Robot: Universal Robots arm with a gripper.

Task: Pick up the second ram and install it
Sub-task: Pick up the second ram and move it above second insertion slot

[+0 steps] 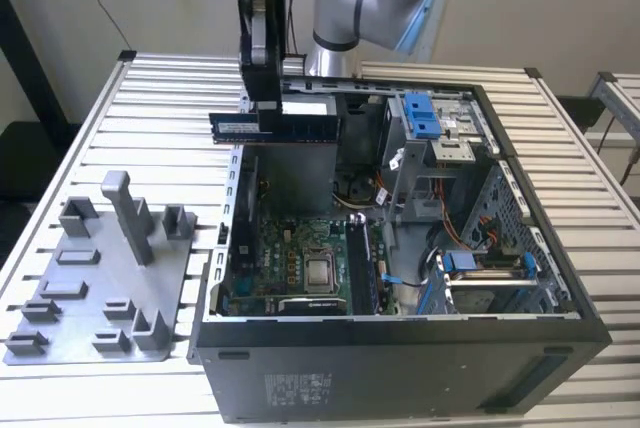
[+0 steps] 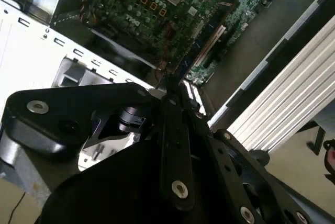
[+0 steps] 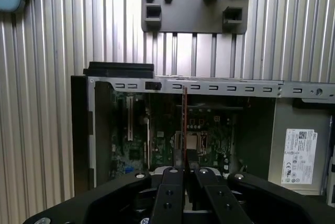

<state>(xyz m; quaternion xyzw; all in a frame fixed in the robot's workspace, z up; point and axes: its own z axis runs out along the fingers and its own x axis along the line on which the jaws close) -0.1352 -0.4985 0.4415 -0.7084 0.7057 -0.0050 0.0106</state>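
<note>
Black claw (image 1: 265,106) is closed on the second ram (image 1: 300,129), a long, narrow, dark blue memory stick with black chips, held level in the air by its upper edge. In the first wrist view the stick (image 3: 184,114) shows edge-on between the closed fingers. It hangs above the open black metal computer case (image 1: 400,368), clear of the green motherboard (image 1: 300,248). A grey plastic holder tray (image 1: 85,323) lies on the white slatted bench (image 1: 160,88), on the exterior view's left of the case.
</note>
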